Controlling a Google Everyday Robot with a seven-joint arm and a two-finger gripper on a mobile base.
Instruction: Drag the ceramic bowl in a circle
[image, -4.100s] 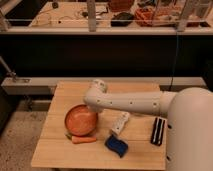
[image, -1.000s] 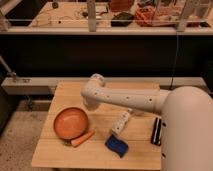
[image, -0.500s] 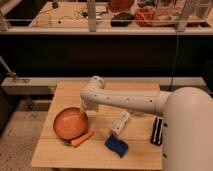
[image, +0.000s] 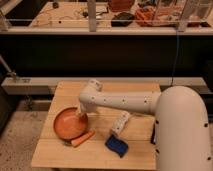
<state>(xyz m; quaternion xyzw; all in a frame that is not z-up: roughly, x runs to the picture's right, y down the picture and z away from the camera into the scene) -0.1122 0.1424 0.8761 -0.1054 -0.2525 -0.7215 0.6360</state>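
The ceramic bowl (image: 69, 124) is a round, shallow orange-brown bowl on the left part of the wooden table (image: 67, 154). My white arm reaches from the right across the table. My gripper (image: 80, 115) hangs down at the bowl's right rim, touching or inside it. A carrot (image: 82, 139) lies just in front of the bowl's right edge, close to or touching it.
A white bottle (image: 120, 123) lies on the table right of the bowl. A blue sponge (image: 116, 146) sits in front of it. A black object (image: 153, 135) lies by my arm at the right. The table's left edge is close to the bowl.
The bowl has slid to the left and slightly forward with my gripper at its rim. The carrot has shifted a little alongside it.
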